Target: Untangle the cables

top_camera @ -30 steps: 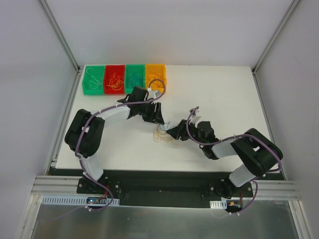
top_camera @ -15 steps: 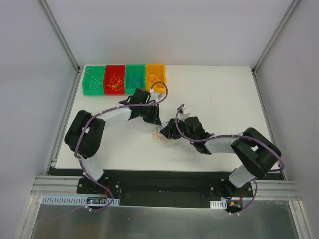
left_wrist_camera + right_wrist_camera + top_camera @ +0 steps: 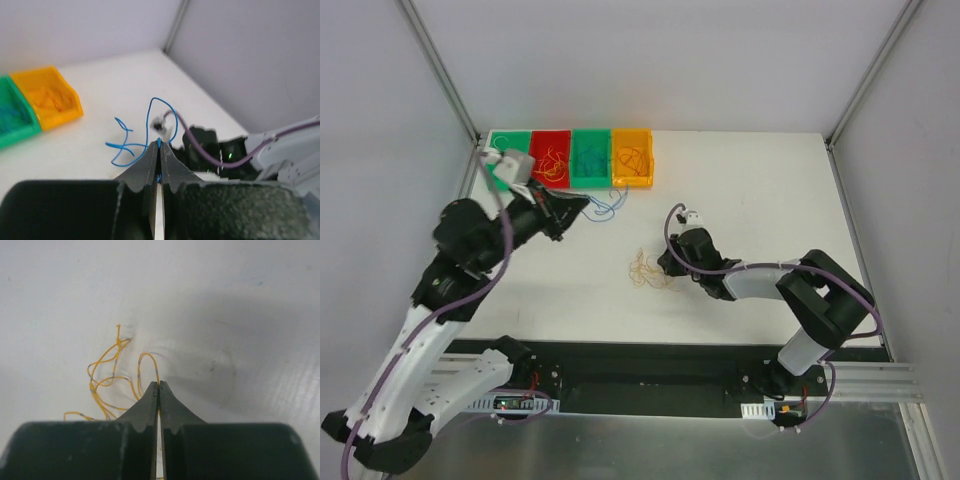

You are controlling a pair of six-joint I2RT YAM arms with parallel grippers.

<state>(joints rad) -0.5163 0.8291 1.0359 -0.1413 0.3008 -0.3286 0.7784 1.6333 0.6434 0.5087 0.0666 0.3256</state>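
With the left gripper (image 3: 159,145) clamped on the blue cable (image 3: 149,122) at eleven o'clock and the right gripper (image 3: 159,385) pinching the yellow cables (image 3: 148,354) mid-table, either thin wire risked slipping out if tugged.

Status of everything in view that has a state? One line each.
left gripper, shut on blue cable
blue cable, pinched, held apart from the yellow cable
right gripper, shut on yellow cable
yellow cable, looped on the table, one loop pinched
bins, open-topped, cables inside
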